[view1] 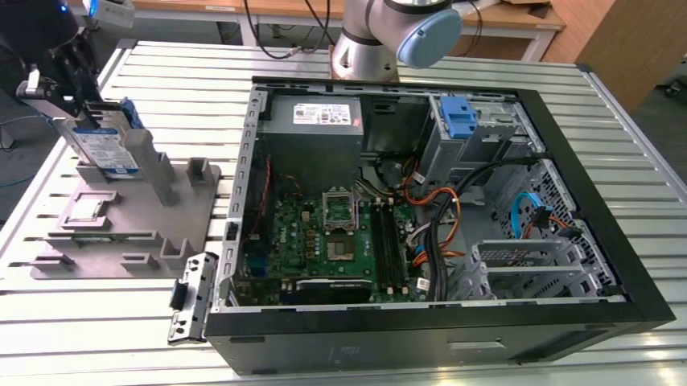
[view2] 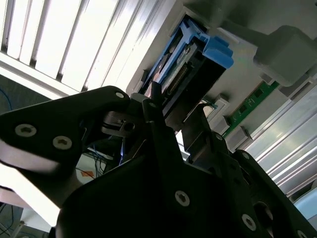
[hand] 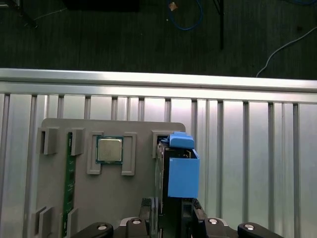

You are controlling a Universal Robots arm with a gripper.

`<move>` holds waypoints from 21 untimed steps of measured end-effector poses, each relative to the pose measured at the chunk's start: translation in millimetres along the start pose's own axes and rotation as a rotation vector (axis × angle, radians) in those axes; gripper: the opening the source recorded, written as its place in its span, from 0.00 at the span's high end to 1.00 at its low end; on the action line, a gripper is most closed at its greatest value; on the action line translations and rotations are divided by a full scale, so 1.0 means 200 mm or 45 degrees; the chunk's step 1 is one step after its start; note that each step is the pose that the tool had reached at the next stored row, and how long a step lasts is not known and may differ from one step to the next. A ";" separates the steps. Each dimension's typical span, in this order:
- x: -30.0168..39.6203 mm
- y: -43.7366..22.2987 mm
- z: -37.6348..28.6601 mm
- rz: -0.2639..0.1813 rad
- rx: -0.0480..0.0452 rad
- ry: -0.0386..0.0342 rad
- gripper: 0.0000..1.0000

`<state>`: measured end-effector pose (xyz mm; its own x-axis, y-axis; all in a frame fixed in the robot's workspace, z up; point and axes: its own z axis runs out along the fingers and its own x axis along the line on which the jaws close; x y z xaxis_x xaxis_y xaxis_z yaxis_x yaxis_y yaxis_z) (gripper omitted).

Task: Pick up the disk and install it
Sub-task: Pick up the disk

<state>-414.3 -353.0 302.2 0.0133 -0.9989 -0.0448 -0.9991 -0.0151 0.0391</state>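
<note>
Looking at this one: the disk (view1: 104, 151) stands on edge in a slot of the grey holder (view1: 118, 237) on the bench (view1: 108, 338), over at the exterior view's left and well apart from the open case (view1: 612, 217). So it's not installed yet.

The pincer (view1: 73, 108) is right at the disk's top end. In the first wrist view the thin edge with its blue rail (hand: 183, 176) sits pretty much centred under it. Honestly I can't tell if it's actually clamped on or just sitting around the disk, the angles don't settle it.

My take on handling: it's a metal-bodied drive, so stiff, with a bit of heft for its size. It probably won't like knocks or being dropped. The flat metal faces look smooth, so a weak or off-centre grip could let it slip or swing.

I'd say the place to hold is across the thin body near that top end, square on the two broad faces. I'd stay off the plastic rail, which likely flexes, and off the connector (view2: 176, 79) along the end edge.
</note>
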 end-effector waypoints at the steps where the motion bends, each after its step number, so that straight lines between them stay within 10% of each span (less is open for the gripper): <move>1: 0.000 0.000 0.000 0.000 0.000 0.0000 0.57; 21: 0.000 0.000 0.000 -0.004 0.000 0.0001 0.64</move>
<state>-414.3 -353.0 302.2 0.0163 -0.9989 -0.0449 -0.9991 -0.0181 0.0391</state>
